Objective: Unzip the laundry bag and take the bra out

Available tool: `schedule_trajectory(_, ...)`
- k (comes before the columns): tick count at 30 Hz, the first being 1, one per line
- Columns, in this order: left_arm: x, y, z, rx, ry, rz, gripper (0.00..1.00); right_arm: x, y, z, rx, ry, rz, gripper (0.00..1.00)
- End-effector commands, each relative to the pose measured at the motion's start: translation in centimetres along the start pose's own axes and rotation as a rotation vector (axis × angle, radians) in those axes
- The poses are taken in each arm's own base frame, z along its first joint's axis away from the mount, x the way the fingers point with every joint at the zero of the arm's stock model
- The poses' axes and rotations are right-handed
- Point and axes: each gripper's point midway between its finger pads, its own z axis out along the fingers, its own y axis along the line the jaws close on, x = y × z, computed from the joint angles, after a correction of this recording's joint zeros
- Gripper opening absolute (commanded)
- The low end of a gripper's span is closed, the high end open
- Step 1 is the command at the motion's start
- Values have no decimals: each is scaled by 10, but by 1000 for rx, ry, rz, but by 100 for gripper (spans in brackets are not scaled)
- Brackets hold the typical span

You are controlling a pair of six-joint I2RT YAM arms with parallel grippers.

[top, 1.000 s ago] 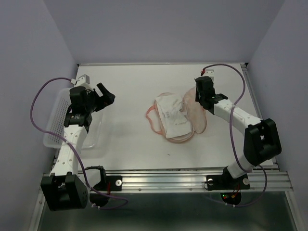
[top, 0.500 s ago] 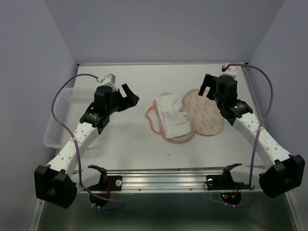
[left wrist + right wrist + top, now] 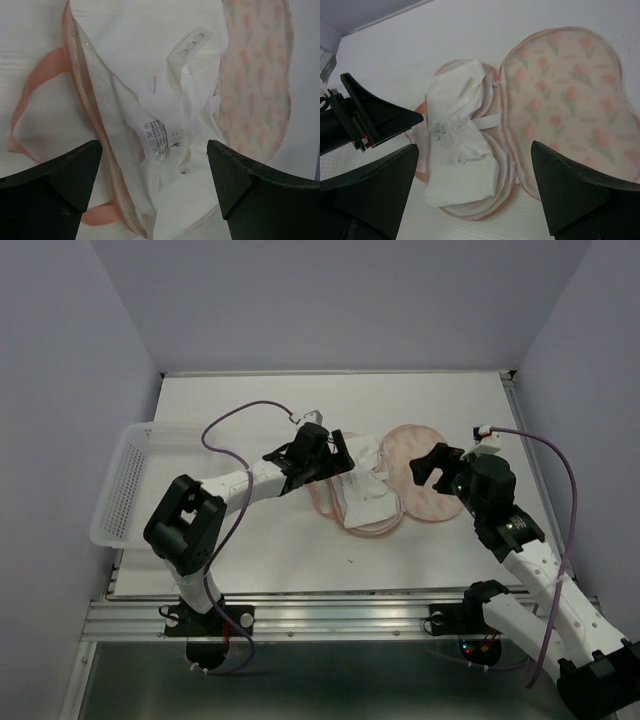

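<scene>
The laundry bag [image 3: 425, 478] lies unzipped in the middle of the table, its tulip-print lid [image 3: 565, 95] folded flat to the right and a pink loop [image 3: 35, 85] trailing left. On the bag's left half rests the white bra [image 3: 362, 492], crumpled, care label up [image 3: 157, 132]. My left gripper [image 3: 338, 462] hangs open just above the bra [image 3: 150, 100], a finger on either side [image 3: 154, 150], touching nothing. To the right of the lid and above the table, my right gripper [image 3: 428, 462] is open and empty; its view looks down on the bra [image 3: 457, 145].
A clear mesh basket [image 3: 125, 480] stands at the table's left edge. The table's metal rail [image 3: 350, 615] runs along the near edge. The left gripper's fingers [image 3: 375, 117] show at the left of the right wrist view.
The right gripper let go of the lid, which now lies flat, and drew up toward the near side. The left arm swung from the basket to over the bra.
</scene>
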Motion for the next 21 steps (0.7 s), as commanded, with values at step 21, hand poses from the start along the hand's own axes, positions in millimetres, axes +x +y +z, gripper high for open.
schedule_trajectory(21, 21, -3, 31, -44, -5, -7, 98, 9, 14, 2, -96, 5, 28, 100)
